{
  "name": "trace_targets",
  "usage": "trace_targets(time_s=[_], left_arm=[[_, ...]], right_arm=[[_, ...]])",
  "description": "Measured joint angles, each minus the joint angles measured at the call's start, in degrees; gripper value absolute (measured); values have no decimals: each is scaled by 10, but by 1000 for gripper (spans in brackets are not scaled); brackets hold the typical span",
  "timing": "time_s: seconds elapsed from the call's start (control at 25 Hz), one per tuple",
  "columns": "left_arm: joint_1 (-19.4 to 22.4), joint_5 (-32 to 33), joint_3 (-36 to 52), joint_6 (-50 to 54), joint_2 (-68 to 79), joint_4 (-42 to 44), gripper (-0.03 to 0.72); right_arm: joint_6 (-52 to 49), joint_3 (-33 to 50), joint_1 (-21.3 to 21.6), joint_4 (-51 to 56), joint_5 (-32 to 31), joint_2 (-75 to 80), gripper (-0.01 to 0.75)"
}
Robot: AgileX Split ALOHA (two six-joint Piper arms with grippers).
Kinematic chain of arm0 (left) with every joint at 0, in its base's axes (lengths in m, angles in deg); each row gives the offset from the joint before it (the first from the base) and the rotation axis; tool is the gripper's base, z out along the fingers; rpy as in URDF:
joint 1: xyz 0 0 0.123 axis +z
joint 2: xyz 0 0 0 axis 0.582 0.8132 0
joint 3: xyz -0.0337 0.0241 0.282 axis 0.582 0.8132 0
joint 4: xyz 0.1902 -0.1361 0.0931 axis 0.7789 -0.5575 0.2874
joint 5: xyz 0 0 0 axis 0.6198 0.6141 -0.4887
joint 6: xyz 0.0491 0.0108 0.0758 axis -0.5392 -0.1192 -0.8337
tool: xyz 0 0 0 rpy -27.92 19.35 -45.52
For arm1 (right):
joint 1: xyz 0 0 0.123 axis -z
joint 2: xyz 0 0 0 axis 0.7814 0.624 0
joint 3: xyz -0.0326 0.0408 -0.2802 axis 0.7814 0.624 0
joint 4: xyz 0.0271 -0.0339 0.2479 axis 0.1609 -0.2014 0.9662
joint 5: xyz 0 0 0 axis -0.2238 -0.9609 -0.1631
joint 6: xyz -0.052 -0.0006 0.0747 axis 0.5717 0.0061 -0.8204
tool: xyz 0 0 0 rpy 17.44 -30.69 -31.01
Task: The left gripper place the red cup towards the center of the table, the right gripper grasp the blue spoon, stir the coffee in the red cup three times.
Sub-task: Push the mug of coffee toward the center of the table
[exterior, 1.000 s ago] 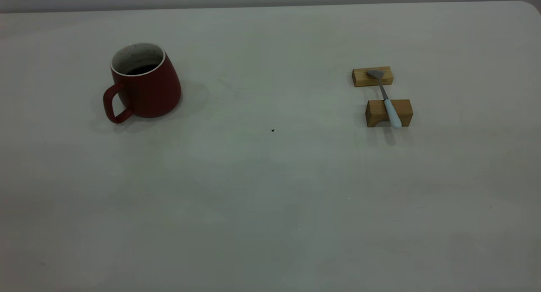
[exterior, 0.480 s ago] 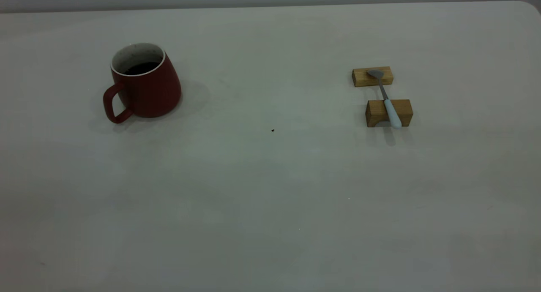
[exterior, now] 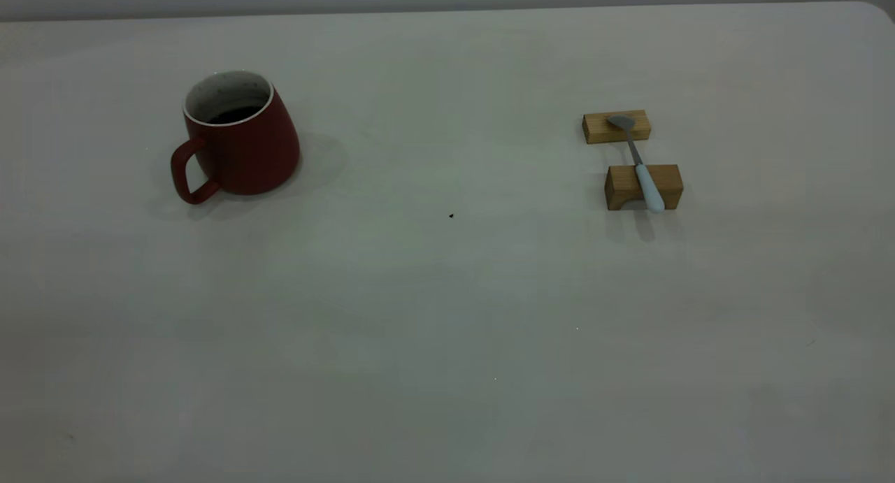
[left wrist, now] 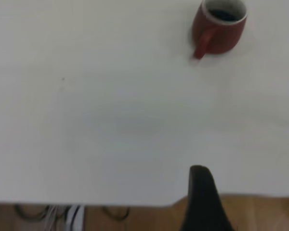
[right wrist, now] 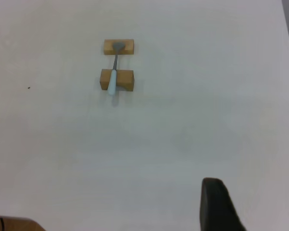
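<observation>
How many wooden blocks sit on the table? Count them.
2. The far small rectangular wooden block lies under the blue spoon's grey bowl; the near wooden block supports its pale blue handle.

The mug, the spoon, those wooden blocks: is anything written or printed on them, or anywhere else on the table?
None: no readable text in any view.
Red cup: plain, no print or logo.
Blue spoon: no marking visible.
Two wooden blocks: bare wood.
Table: only a tiny dark speck, not a sign.
</observation>
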Motion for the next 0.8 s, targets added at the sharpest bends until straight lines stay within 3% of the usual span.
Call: trace_targets(time_s=[0.2,0.52,0.8], left_arm=[[0,-22,-25,0,132,11,551],[0,-168,-60,4,416,13,551],[6,-257,-134,14,669,34,551]], right_arm=[[0,0,0,0,0,0,386],[0,0,0,0,0,0,385],[0,0,0,0,0,0,385]])
